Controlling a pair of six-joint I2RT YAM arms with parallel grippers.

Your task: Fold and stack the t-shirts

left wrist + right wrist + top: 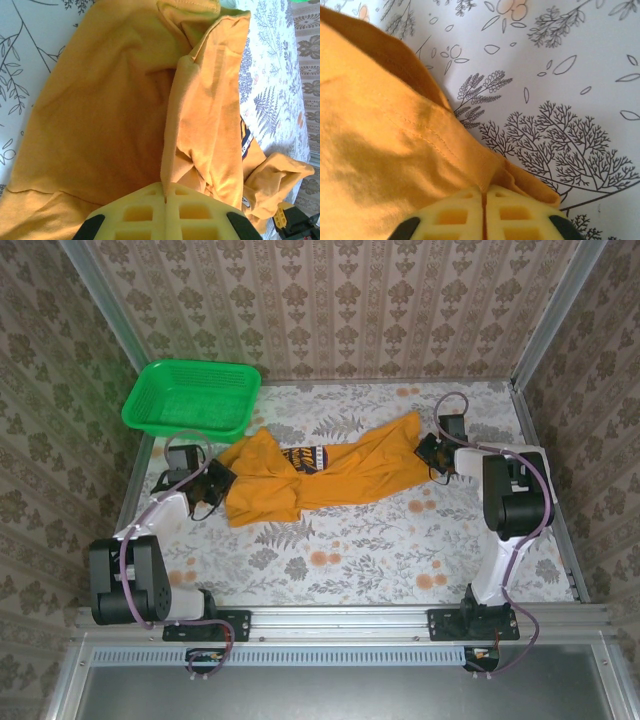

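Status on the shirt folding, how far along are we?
Done: nothing folded yet; the orange t-shirt lies bunched and twisted across the table. In hand: left jaws and right jaws are each shut on one end of it. Left: spreading it flat, every fold, and stacking.

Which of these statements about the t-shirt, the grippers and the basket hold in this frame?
1. The left gripper is shut on the orange t-shirt. True.
2. The right gripper hangs open above the table. False: it is shut on the t-shirt's hemmed edge.
3. The green basket sits at the table's far left corner. True.
4. The orange t-shirt lies neatly folded. False: it lies crumpled, stretched between the two grippers.
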